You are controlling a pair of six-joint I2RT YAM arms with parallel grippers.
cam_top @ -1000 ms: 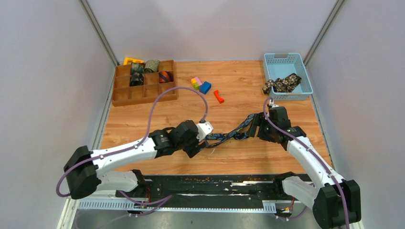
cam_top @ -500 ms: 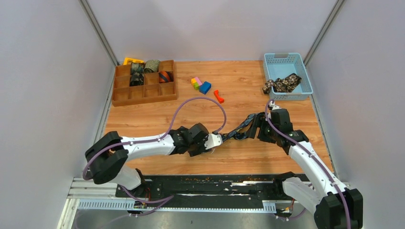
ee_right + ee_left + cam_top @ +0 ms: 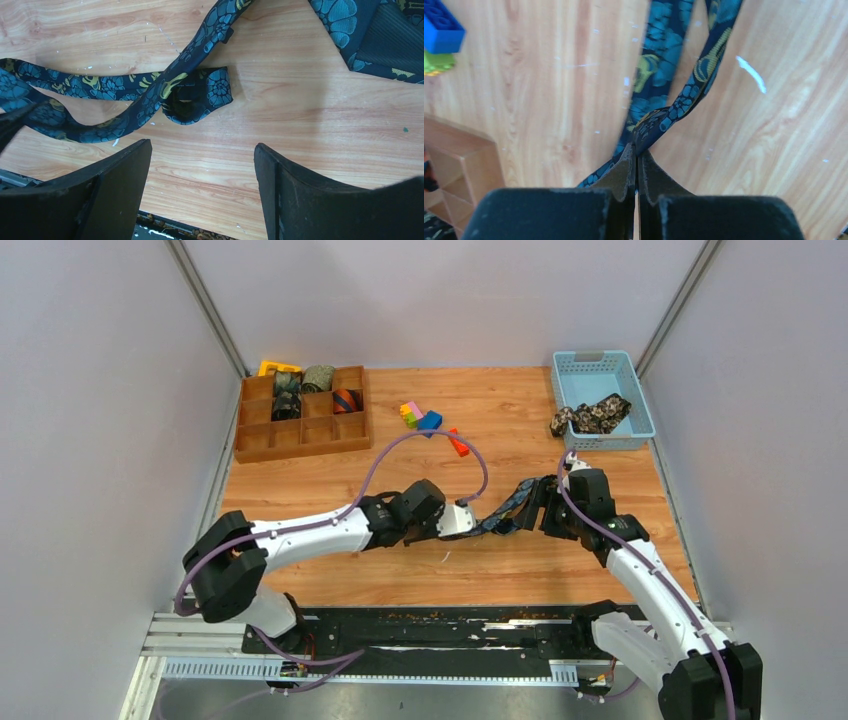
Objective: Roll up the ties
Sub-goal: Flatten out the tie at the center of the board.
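A navy tie (image 3: 507, 510) with gold-teal paisley lies stretched across the table between my two grippers. My left gripper (image 3: 476, 524) is shut on the tie (image 3: 664, 65), with a fold of the narrow strip pinched at its fingertips (image 3: 630, 162). My right gripper (image 3: 536, 508) hangs open just above the table. The tie (image 3: 145, 102) curves ahead of its fingers, its narrow end curled into a small loop (image 3: 197, 97) and its wide end (image 3: 370, 30) at the upper right. A black-tan floral tie (image 3: 590, 415) lies bunched in the blue basket (image 3: 643, 405).
A wooden divided tray (image 3: 300, 437) at the back left holds several rolled ties (image 3: 318, 378). Small coloured plastic blocks (image 3: 422, 417) and a red piece (image 3: 457, 444) lie at the back centre. A blue block (image 3: 441, 30) and a tray corner (image 3: 459, 165) show in the left wrist view.
My left gripper has travelled right along the navy tie and closed on it, gathering the strip toward the right gripper. The right gripper has stayed open and barely moved.
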